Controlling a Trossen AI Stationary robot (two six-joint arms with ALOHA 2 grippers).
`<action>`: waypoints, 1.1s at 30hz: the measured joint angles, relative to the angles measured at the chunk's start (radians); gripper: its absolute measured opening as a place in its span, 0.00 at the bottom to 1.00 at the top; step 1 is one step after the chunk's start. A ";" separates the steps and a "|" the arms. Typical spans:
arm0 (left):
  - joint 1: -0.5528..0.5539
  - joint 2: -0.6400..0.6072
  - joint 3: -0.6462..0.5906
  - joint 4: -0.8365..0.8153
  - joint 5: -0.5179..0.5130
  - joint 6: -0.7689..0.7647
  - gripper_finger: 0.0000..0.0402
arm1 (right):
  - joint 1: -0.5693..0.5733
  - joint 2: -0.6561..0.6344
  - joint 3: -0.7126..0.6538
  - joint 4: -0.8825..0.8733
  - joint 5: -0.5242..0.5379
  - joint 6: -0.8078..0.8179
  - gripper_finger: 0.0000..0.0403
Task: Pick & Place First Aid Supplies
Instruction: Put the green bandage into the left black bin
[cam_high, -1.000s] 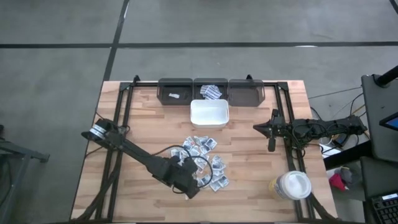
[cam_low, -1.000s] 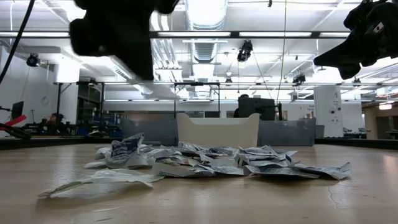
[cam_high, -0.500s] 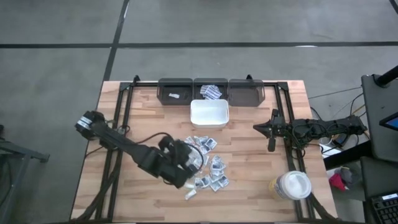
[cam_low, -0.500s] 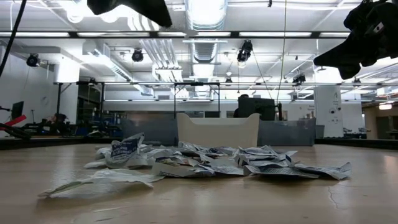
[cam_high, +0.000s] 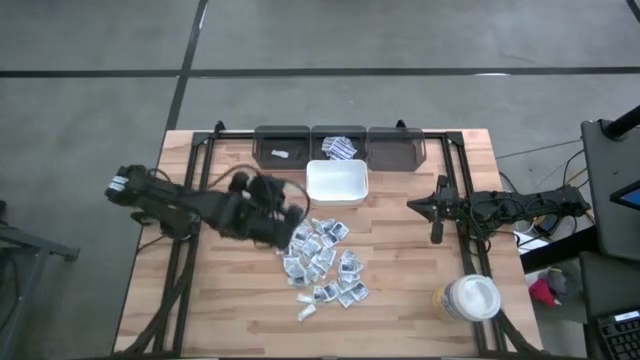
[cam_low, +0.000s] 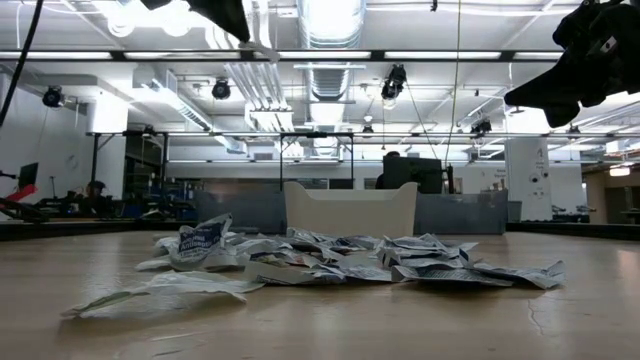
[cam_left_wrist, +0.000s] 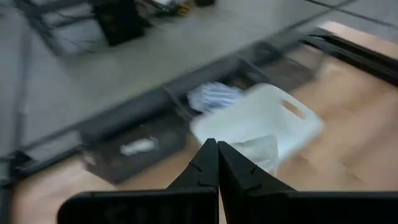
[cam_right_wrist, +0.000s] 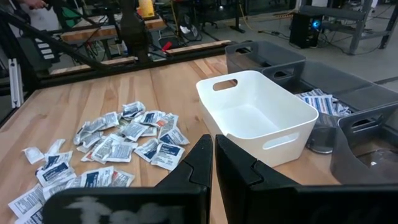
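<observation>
- High view, as we read it, puts the left gripper (cam_high: 292, 215) above the counter (cam_high: 400, 300), its fingers closed on a thin white sachet.
- We see the first aid supplies (cam_high: 322, 258) heaped just beside and below those fingers: small flat sachets, square and oblong, white with blue-grey print, overlapping in a loose scatter.
- From the low view we find the sachets (cam_low: 330, 262) crumpled and curled at their edges, one standing half upright with print showing.
- Just past the left fingers sits a white bin (cam_high: 337, 182), and behind it three dark bins (cam_high: 339, 146); the middle one holds a few more sachets, the left one a single white piece.
- We see the right gripper (cam_high: 436, 232) well apart from the pile, fingers (cam_right_wrist: 202, 163) pressed together and empty, pointing across the heap toward the white bin.
- A white round lidded tub (cam_high: 470, 297) stands near the right arm, clear of both sets of fingers.
</observation>
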 joint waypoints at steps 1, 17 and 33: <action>0.028 -0.005 0.000 -0.006 -0.011 0.020 0.00 | 0.000 0.000 0.000 0.000 0.000 -0.001 0.04; 0.590 -0.009 -0.007 0.181 0.077 0.480 0.00 | 0.000 0.000 0.000 0.000 0.000 -0.001 0.04; 0.892 0.244 -0.065 0.417 0.491 0.650 0.00 | 0.000 0.000 0.000 0.000 0.003 0.000 0.04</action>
